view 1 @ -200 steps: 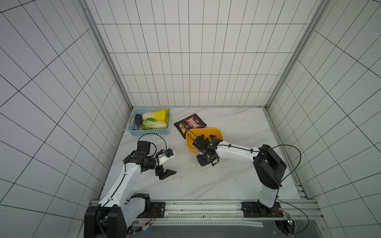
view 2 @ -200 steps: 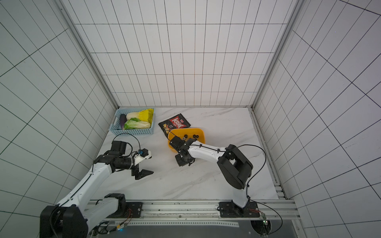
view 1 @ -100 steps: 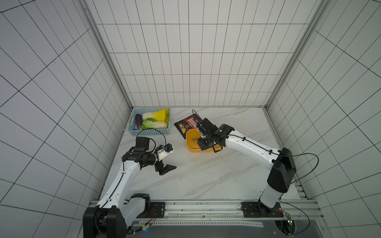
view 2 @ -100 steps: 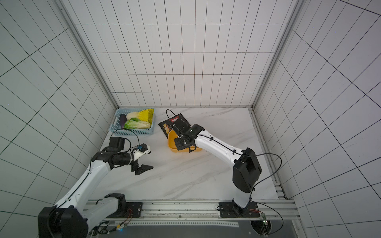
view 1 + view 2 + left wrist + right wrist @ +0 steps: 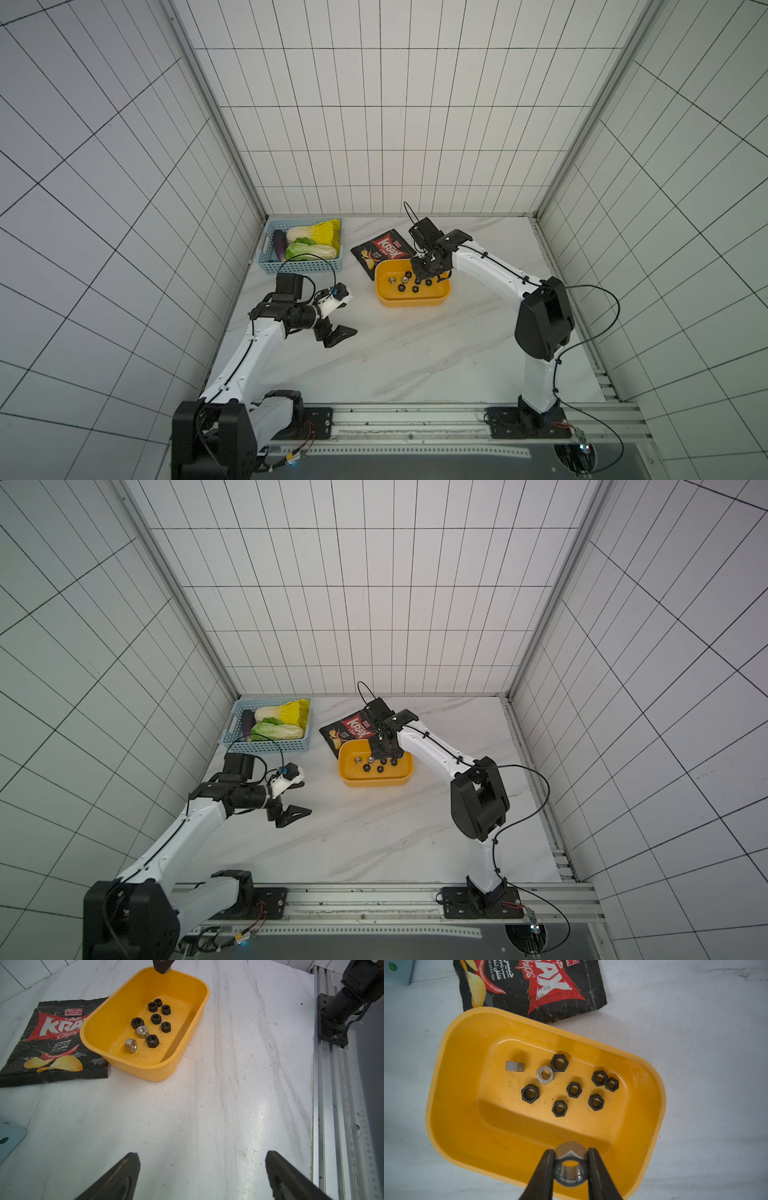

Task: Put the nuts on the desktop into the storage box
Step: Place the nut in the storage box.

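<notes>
A silver nut [image 5: 570,1169] is pinched by the right pincer [image 5: 571,1151] over the storage box [image 5: 456,1126], for release among nine nuts [image 5: 574,1089]; the left pincer [image 5: 340,336] is parked spread at the box's 8 o'clock

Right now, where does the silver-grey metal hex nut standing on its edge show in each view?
Top view: on-edge nut, leftmost in the yellow-orange plastic storage box.
Top view: leftmost there too.
Left wrist: the nut nearest the camera.
Right wrist: off the cluster's end, past the flat silver nut.
Not the silver nut in the right gripper.
Shared landmark: the black-and-red chip bag by the box.
</notes>
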